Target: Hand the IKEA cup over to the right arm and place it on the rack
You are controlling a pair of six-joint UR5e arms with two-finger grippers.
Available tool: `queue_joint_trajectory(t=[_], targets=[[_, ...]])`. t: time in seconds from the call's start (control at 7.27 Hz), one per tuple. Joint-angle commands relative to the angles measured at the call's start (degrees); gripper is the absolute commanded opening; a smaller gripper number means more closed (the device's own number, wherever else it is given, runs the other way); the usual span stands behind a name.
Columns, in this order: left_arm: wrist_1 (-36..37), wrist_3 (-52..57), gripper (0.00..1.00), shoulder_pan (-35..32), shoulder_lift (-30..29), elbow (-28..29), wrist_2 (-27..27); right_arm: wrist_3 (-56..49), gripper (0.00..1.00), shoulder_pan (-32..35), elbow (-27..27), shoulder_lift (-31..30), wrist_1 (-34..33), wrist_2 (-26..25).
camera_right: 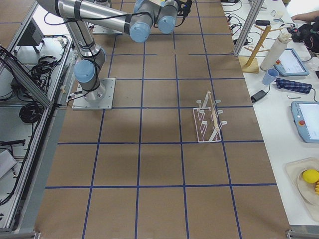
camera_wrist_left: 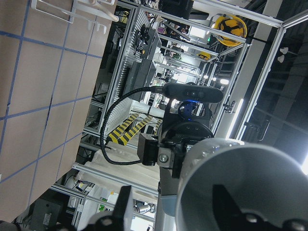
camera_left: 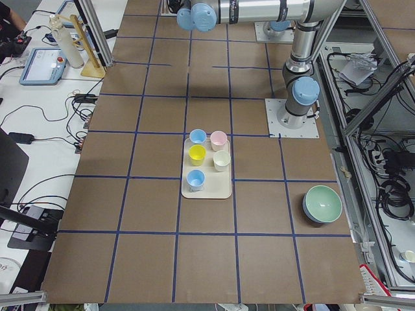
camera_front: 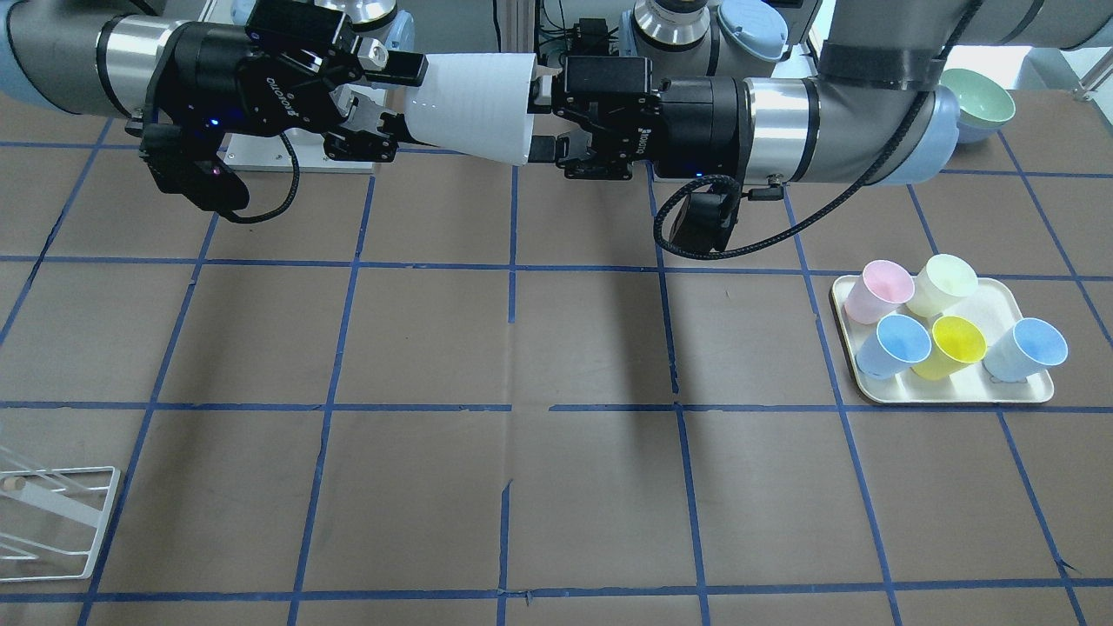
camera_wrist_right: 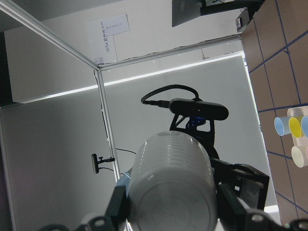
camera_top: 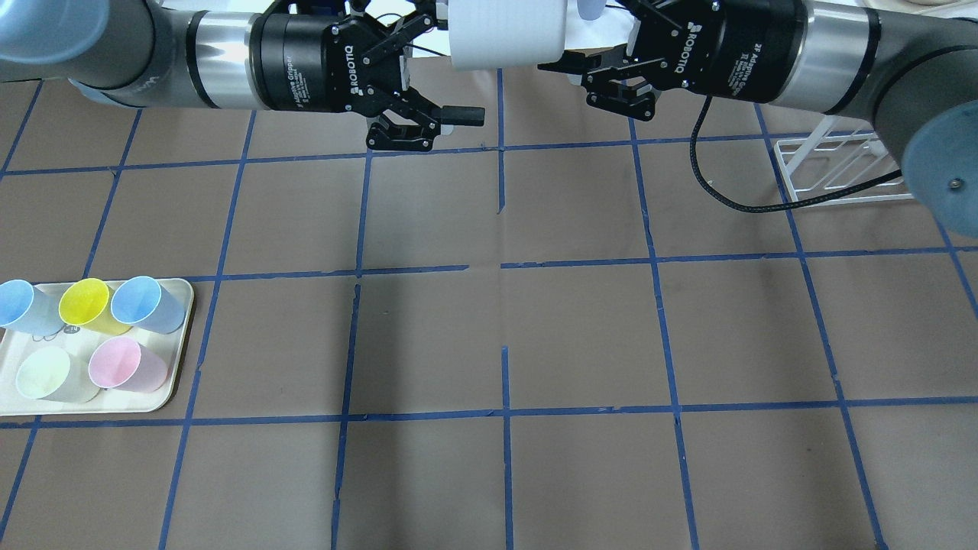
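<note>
Brown gridded table (camera_front: 522, 348), front camera: I see the white cup (camera_front: 474, 106) lying sideways in mid-air between both arms, and my right tool (camera_front: 400, 104) clamps its narrow end. Overhead, the left tool (camera_top: 457, 63) is spread wide, its near finger clear of the cup; the rack (camera_top: 788, 174) stands well apart. Right wrist camera: both fingers (camera_wrist_right: 120, 204) press the base.

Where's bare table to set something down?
Bare: the whole middle of the table, between the tray and the rack. Crowded: the tray, five cups on it. Above, the left gripper and right gripper meet at the IKEA cup.
</note>
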Motion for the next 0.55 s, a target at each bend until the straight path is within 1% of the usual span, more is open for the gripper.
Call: queue_joint_trajectory(t=[0.0,0.14,0.28,0.41], targets=[[1.3,-5.1,1.00,0.6,0.4,1.0,0.5,0.1,0.00,-1.7,-0.2,0.1,0.0,0.0],[4.3,-10.5,1.00,0.6,0.4,2.3,0.7,0.1,0.00,-4.1,-0.2,0.0,0.0,0.0],[9.5,-17.7,1.00,0.6,0.3,3.2,0.9,0.1,0.00,-5.8,-0.2,-0.1,0.0,0.0],[17.0,-23.7,0.99,0.6,0.4,3.4,7.0,0.1,0.00,-7.9,-0.2,-0.1,-0.1,-0.2]])
